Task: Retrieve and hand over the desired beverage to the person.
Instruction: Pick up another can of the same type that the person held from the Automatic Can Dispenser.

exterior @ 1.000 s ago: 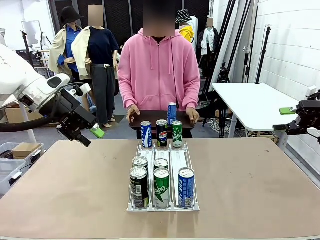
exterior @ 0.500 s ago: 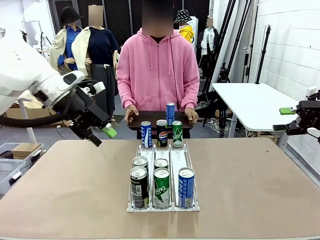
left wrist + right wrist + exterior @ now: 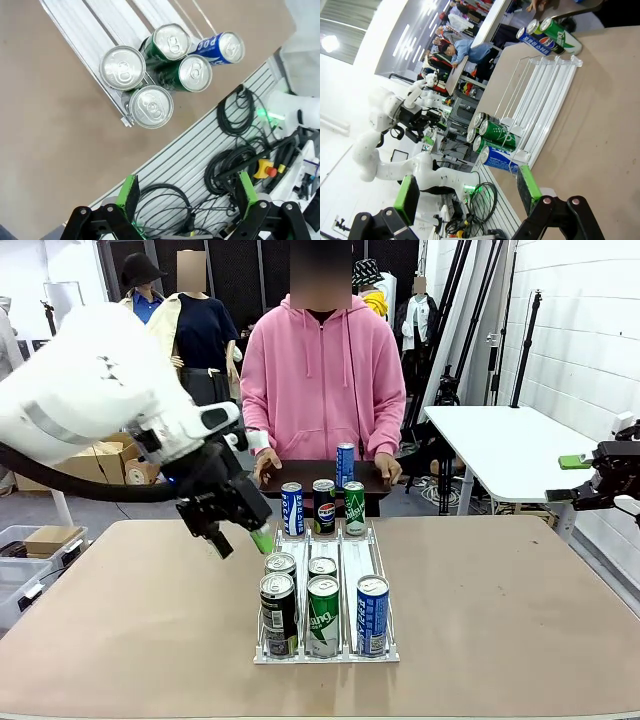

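Over the tan tabletop [image 3: 140, 630], black green-padded left gripper [image 3: 242, 543], fingers spread wide and empty, just beside the left rail of the white lane rack [image 3: 350, 548]. In its near end, five upright drink cans [image 3: 322, 615]: black, green and blue in front, two behind. At its far end, three more cans [image 3: 324, 505]: blue, dark, green. Beyond, standing at the far side, person in pink hooded sweatshirt [image 3: 322, 380], both hands on a dark tray [image 3: 305, 476] bearing one blue can [image 3: 344, 465]. Far right, past the table's edge, right gripper [image 3: 468, 181], fingers wide apart, holding nothing.
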Controlling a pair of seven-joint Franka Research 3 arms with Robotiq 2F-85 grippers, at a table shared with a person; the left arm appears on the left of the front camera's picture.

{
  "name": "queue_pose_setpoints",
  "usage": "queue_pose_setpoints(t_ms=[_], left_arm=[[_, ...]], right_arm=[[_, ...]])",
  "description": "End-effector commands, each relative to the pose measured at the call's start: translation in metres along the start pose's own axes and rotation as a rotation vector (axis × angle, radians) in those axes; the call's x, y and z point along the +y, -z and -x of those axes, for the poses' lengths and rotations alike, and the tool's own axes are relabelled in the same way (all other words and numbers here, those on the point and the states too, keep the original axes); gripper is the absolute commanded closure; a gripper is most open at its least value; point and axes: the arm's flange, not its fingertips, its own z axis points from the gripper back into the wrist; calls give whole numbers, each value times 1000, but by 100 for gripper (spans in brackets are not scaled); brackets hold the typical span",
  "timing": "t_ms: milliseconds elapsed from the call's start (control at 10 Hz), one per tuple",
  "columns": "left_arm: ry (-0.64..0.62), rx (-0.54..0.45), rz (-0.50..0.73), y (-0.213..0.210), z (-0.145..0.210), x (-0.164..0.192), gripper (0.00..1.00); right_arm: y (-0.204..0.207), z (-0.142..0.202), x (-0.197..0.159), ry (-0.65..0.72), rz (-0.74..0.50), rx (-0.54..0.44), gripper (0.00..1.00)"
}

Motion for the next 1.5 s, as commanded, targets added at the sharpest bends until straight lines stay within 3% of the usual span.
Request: queue_pose_setpoints(t_ms=[0, 400, 800, 1400], left_arm=[[-33, -5, -71, 17, -15, -5, 0], [-97, -43, -209, 50, -28, -17, 0], [-102, -15, -319, 67, -44, -28, 0], [-134, 27, -390, 89, -48, -30, 0]], right_arm=[[1, 1, 1, 9, 2, -10, 0], [1, 1, 1, 9, 2, -10, 0], [1, 1, 1, 9, 2, -10, 0], [1, 1, 1, 9, 2, -10, 0]])
